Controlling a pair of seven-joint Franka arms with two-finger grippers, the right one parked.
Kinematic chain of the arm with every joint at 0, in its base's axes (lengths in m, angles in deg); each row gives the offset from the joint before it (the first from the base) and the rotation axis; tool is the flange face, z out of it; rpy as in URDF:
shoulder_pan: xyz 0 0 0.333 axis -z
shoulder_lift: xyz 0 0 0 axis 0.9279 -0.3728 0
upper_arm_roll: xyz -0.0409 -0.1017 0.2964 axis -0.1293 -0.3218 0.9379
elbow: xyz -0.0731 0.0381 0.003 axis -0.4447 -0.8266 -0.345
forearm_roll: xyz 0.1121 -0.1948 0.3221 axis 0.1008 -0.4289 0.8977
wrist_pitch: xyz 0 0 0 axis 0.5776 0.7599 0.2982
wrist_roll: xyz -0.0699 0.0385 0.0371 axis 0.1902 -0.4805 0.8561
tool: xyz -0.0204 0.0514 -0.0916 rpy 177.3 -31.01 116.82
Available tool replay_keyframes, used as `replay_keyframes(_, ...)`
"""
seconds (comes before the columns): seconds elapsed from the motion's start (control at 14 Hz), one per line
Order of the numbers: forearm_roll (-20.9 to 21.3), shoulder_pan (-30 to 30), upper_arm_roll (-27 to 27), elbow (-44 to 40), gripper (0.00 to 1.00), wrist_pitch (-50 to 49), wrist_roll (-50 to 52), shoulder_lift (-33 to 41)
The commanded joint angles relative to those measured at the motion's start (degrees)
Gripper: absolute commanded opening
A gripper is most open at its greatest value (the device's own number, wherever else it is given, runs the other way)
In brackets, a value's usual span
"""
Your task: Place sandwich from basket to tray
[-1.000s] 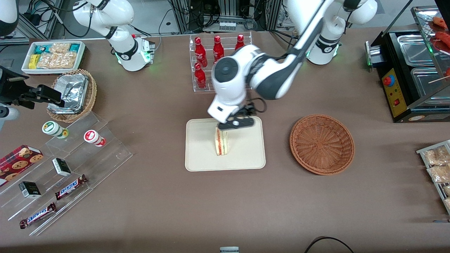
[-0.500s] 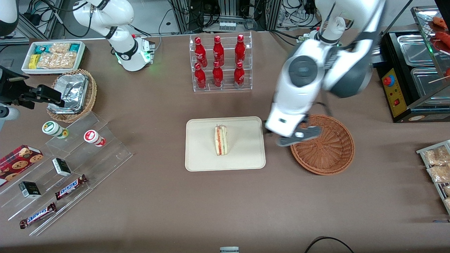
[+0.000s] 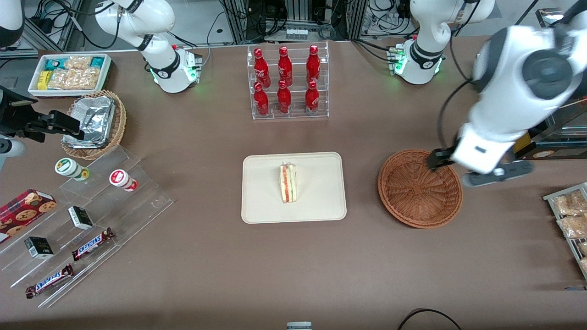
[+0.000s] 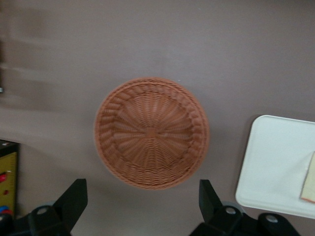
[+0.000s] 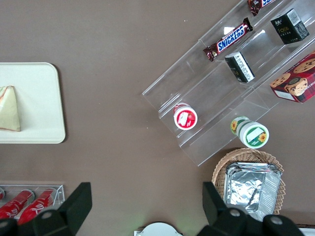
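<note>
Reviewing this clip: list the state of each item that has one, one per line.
sandwich: on the tray, standing on edge, free
tray: holds the sandwich
basket: empty
gripper: jaws open, holding nothing, above the table beside the basket

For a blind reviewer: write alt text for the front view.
A sandwich stands on a cream tray mid-table. Toward the working arm's end sits an empty wicker basket, and the end effector, holding nothing, hangs just past the basket's rim.
</note>
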State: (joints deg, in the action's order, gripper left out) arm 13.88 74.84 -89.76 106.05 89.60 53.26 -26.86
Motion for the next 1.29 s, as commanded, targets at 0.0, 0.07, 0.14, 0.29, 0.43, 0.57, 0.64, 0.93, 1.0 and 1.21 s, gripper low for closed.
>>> replay_keyframes(0.0,-0.98,-3.91,-0.83,1.62,1.0,-2.97,-7.0,4.71)
replay_keyframes(0.07,-1.07,-4.44,-0.83,1.7,1.0,-4.21,-9.03,5.77)
replay_keyframes(0.14,-1.59,-4.88,-0.75,2.14,1.0,-4.39,-10.53,6.99)
replay_keyframes(0.29,-2.65,-7.25,-0.75,2.23,1.0,-6.4,-15.17,8.84)
replay_keyframes(0.43,-3.35,-7.26,0.39,2.41,1.0,-9.22,-18.97,10.69)
replay_keyframes(0.57,-4.75,-5.68,4.08,2.59,1.0,-9.84,-20.9,12.01)
replay_keyframes(0.64,-4.85,-5.76,4.35,2.06,1.0,-9.76,-21.35,11.67)
replay_keyframes(0.93,-4.58,-3.13,7.6,-4.36,1.0,-9.84,-21.7,7.19)
replay_keyframes(1.0,-4.67,-3.13,7.6,-4.27,1.0,-9.84,-21.79,7.18)
replay_keyframes(1.21,-4.58,-3.13,7.6,-4.27,1.0,-9.76,-21.7,7.09)
